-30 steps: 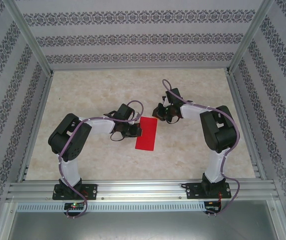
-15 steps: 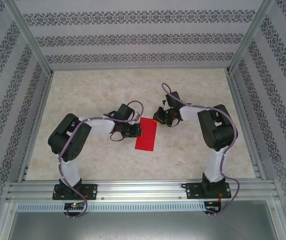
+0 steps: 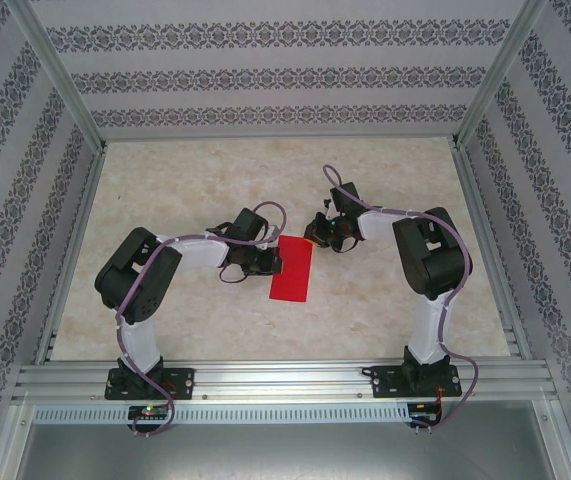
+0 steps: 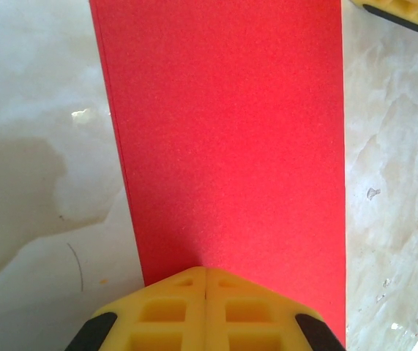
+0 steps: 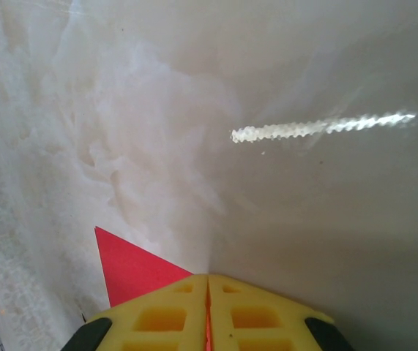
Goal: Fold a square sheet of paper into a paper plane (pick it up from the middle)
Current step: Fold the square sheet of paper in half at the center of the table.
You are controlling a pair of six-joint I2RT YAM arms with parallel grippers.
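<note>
Thin bright red paper sheet (image 3: 292, 268), folded into long rectangle, flat on pale marble-patterned table (image 3: 215, 180) between arms. Pinched at left edge by left gripper (image 4: 206, 272), fingers fully together. Far right corner clamped in right gripper (image 5: 208, 278), likewise closed.

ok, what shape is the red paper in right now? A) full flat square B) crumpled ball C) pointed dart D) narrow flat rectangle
D: in the top view the red paper lies flat on the table as a narrow rectangle, with straight parallel long edges and no point.
</note>
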